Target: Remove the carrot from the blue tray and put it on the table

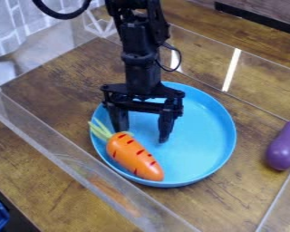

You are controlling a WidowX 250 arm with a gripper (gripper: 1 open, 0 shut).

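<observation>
The orange carrot [134,154] lies in the near-left part of the round blue tray [208,136], its pale green top [101,128] pointing left toward the rim. My black gripper [141,133] points straight down over the tray, open, with its fingers just behind the carrot. One fingertip [116,128] stands by the green top, the other [167,134] over bare blue plastic. Nothing is held. The tray rests on the brown wood-grain table [232,86].
A purple eggplant-like toy [283,145] lies on the table to the right of the tray. Clear acrylic walls [62,159] border the table at the near-left and run along the back.
</observation>
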